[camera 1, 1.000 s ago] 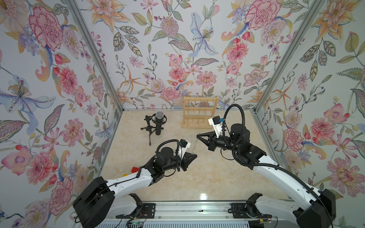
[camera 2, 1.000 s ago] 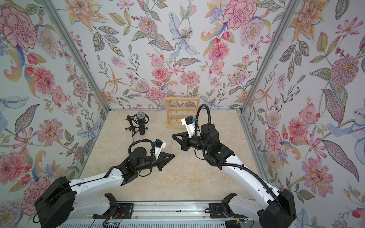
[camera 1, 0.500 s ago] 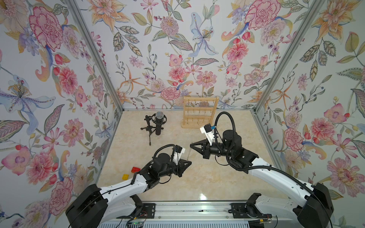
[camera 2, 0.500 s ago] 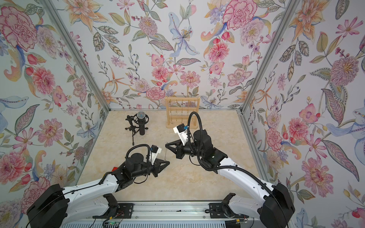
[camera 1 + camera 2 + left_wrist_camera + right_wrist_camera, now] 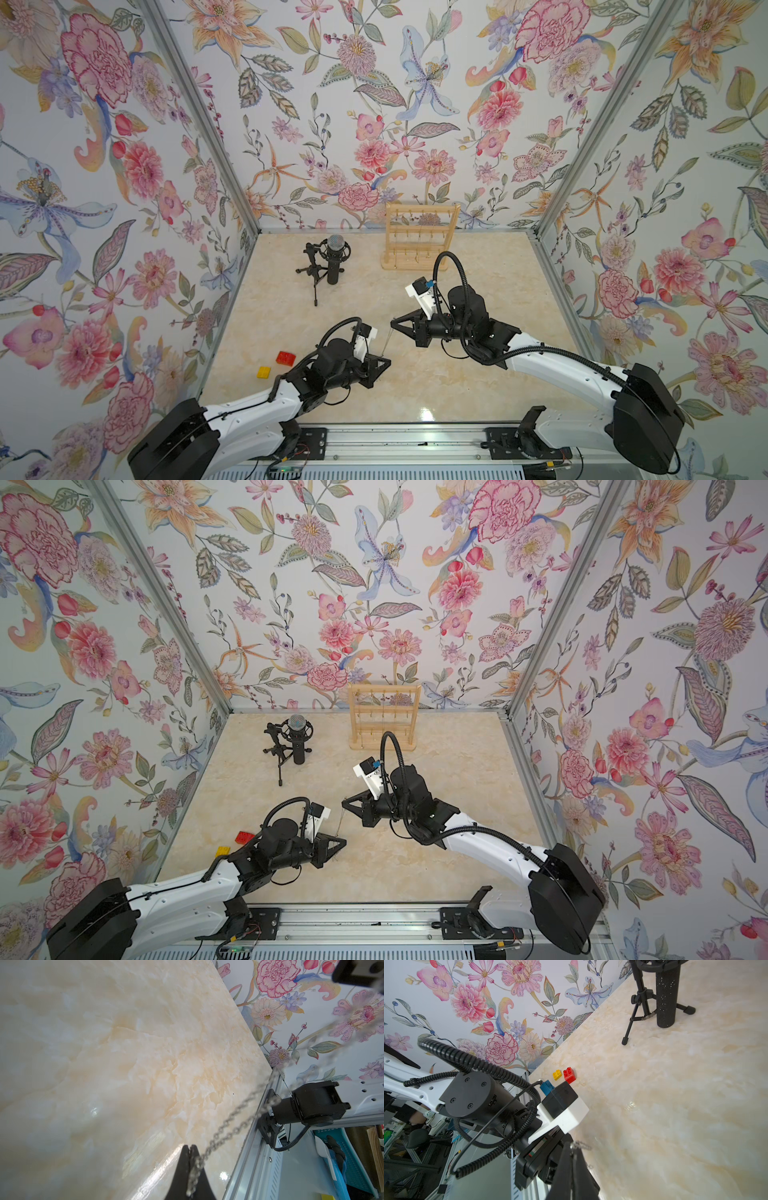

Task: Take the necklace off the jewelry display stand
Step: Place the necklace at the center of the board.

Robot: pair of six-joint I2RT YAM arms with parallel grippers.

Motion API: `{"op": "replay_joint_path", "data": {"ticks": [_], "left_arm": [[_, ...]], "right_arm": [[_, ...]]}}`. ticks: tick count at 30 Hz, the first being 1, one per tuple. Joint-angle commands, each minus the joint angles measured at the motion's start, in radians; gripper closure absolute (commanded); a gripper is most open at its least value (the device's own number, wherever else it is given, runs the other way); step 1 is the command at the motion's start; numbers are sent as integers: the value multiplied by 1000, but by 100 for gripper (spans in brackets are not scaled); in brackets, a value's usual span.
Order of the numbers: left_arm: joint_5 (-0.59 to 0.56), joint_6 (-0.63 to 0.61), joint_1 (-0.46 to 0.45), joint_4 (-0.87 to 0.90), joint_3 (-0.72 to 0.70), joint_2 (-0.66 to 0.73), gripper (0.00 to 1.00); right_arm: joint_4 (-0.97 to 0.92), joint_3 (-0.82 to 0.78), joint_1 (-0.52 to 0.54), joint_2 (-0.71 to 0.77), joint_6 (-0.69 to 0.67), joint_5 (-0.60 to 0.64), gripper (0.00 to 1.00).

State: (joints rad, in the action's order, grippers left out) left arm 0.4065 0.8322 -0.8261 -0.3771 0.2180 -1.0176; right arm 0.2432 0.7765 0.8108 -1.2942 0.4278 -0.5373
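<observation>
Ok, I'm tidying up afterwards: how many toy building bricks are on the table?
2: a red brick and a yellow brick, close together at the left of the tabletop. Others may be hidden under the left arm.

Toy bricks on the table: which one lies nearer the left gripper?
The red brick; the yellow brick beside it sits farther from the left gripper.

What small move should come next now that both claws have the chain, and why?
Probably lower both together toward the table. The left claw and right claw are each shut on the necklace, strung between them above the surface and well clear of the jewelry display stand, so only setting it down remains.
</observation>
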Motion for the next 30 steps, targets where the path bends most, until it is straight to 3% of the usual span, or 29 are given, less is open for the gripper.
{"op": "replay_joint_path", "data": {"ticks": [1,14,30], "left_arm": [[-14,69,-19,101,-45,27,100],[-20,200,-54,182,-161,165,100],[-134,93,-53,265,-12,-61,100]], "right_arm": [[140,-14,6,-21,29,10,100],[253,-46,37,-136,45,-3,100],[313,10,-6,-362,38,-34,100]]}}
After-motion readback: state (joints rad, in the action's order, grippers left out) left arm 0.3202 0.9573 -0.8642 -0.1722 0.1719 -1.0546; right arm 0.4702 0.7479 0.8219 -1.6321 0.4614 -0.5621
